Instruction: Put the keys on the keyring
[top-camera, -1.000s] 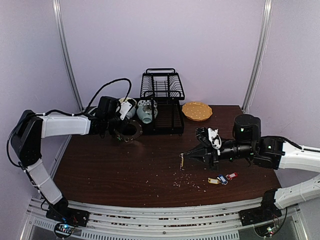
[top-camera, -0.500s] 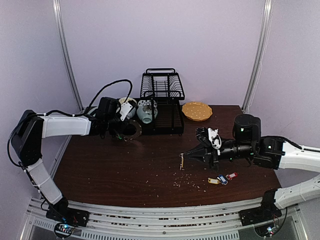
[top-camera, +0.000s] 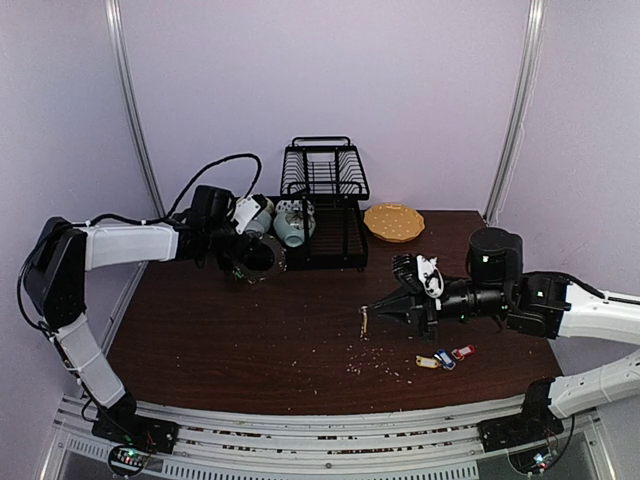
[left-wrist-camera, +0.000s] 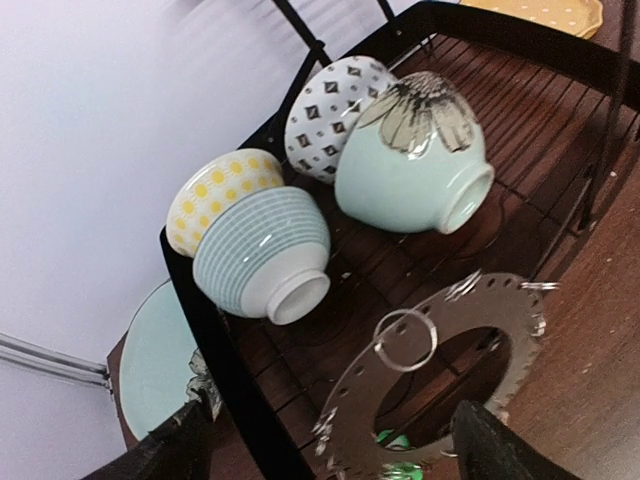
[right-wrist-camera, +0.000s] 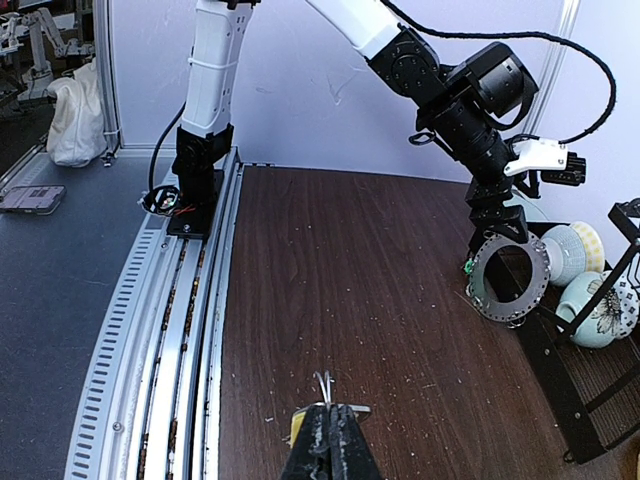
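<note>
The keyring (top-camera: 258, 259), a flat grey disc with a wide hole and small split rings, stands tilted against the dish rack's front-left corner. A green tag (left-wrist-camera: 396, 441) hangs at its lower edge. My left gripper (top-camera: 240, 256) is open, its fingers (left-wrist-camera: 185, 442) spread wide on either side of the keyring (left-wrist-camera: 490, 300). Mid-table, my right gripper (top-camera: 370, 316) is shut on a key with a yellow tag (right-wrist-camera: 298, 430), whose wire ring (right-wrist-camera: 322, 385) pokes out past the tips. Three more keys lie by the right arm: yellow (top-camera: 427, 362), blue (top-camera: 444, 358) and red (top-camera: 463, 352).
A black dish rack (top-camera: 325, 215) at the back holds several bowls (left-wrist-camera: 410, 165). An orange scalloped plate (top-camera: 393, 222) lies to its right, and a pale green plate (left-wrist-camera: 150, 360) sits behind the rack's left corner. Crumbs are scattered over the dark wooden table (top-camera: 250, 330).
My left gripper has opened off the keyring and drawn back slightly; the keyring stays propped against the rack. The right arm and its key have not moved.
</note>
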